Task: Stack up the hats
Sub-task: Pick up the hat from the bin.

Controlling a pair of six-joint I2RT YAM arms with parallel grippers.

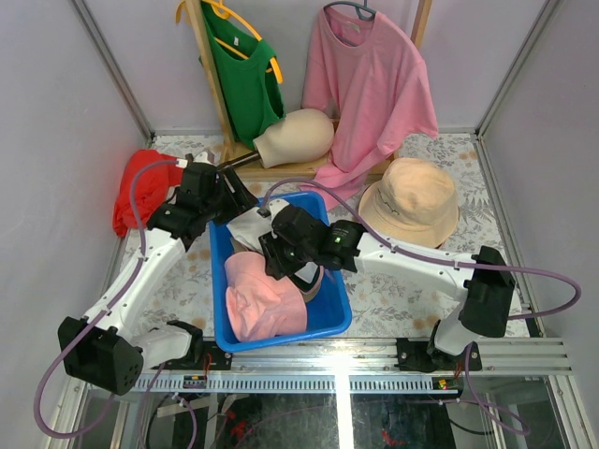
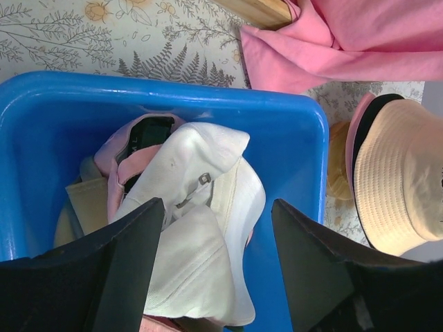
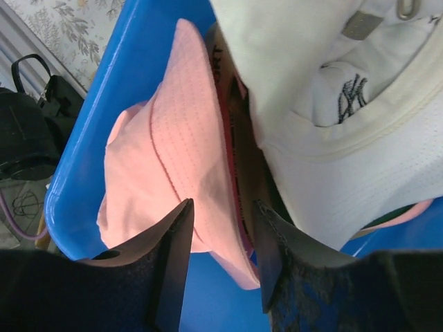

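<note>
Pink bucket hat and white cap crumpled in blue bin; tan bucket hat crown-up beside it

Looking round: walls pale lilac, plain, evenly lit | corner posts grey metal, slanting up | table in fern-and-flower print | at the back, wooden rack carrying green top and pink T-shirt on hangers | aluminium rail along the near edge

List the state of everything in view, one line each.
blue bin, upright, holding hats.
pink hat, crumpled in bin.
white cap, lying in bin.
tan hat, outside bin, crown up.
left gripper, open above white cap.
right gripper, open, straddling pink hat's brim.
</note>
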